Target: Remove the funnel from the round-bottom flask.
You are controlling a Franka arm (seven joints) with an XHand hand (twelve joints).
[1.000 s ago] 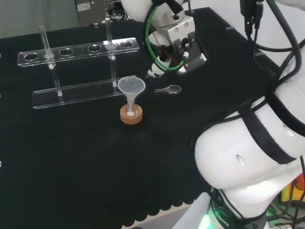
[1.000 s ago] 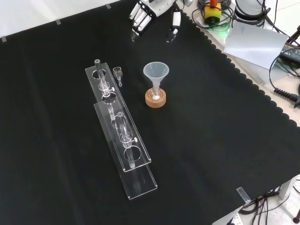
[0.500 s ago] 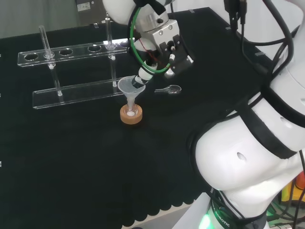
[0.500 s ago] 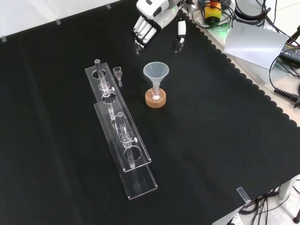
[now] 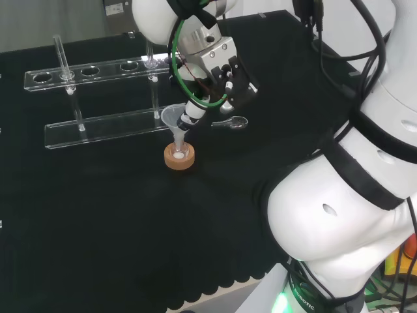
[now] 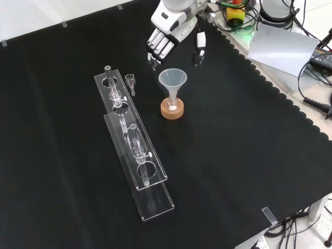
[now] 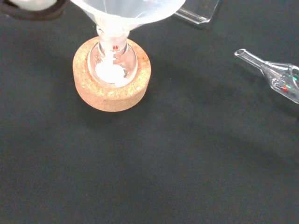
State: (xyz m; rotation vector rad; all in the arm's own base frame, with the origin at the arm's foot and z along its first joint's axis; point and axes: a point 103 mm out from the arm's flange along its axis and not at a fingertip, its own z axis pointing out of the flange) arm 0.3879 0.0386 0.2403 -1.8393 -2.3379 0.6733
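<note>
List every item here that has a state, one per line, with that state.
funnel: upright, seated in the flask neck, not held.
round-bottom flask: upright on its stand, white powder inside.
cork ring: flat on the cloth, under the flask.
hand: open, above the funnel, touching nothing.

A clear acrylic test-tube rack (image 6: 136, 148) lies long on the black-clothed surface (image 6: 233, 171); no test tube stands upright in it; a small glass weighing scoop lies just beside its end.
</note>
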